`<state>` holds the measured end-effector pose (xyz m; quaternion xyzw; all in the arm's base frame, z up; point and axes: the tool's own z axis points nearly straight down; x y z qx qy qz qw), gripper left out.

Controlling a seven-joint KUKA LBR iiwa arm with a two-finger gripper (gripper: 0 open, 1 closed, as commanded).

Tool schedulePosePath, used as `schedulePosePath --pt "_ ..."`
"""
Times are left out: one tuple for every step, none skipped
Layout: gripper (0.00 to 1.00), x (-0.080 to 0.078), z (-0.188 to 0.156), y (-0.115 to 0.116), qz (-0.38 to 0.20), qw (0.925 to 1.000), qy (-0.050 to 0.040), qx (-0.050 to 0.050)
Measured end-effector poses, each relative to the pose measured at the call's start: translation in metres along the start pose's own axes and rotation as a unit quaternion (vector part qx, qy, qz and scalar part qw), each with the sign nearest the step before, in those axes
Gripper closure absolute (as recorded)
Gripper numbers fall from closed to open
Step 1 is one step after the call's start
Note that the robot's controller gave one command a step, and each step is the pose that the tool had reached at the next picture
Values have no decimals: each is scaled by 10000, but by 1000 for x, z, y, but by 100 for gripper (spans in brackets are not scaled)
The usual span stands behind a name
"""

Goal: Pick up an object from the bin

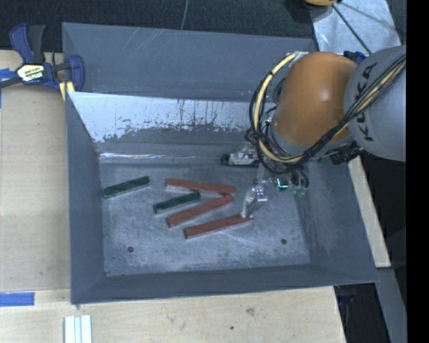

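Sticks are scattered flat across the floor of the bin (82,191), and the gripper (252,204) is seen low over the right ends of three brown ones. The lowest brown stick (218,226) is judged the likeliest pick: its right end lies just at 6 o'clock of the gripper, perhaps touching, and its long axis runs off toward 8 o'clock. The middle brown stick (199,211) ends just at 9 o'clock on a similar slant, and the upper brown stick (200,187) ends near 10 o'clock. A green stick (176,202) is laid farther toward 9 o'clock. Whether the gripper is open or closed cannot be told, and nothing is seen held in it. Bare floor is left at 5 o'clock, while the bin's right wall rises near at 3 o'clock, so a straight lift is favoured.
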<state>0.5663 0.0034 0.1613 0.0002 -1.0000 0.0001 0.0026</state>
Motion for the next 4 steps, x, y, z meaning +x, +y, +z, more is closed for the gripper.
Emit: schedulePosePath --pt "0 -2 -5 0 1 10000 -43 0" --pt "100 -2 77 12 -41 9998 -196 -6" --pt "100 -2 77 12 -40 9998 -194 -6" --pt "100 -25 -51 24 -182 9998 -47 1"
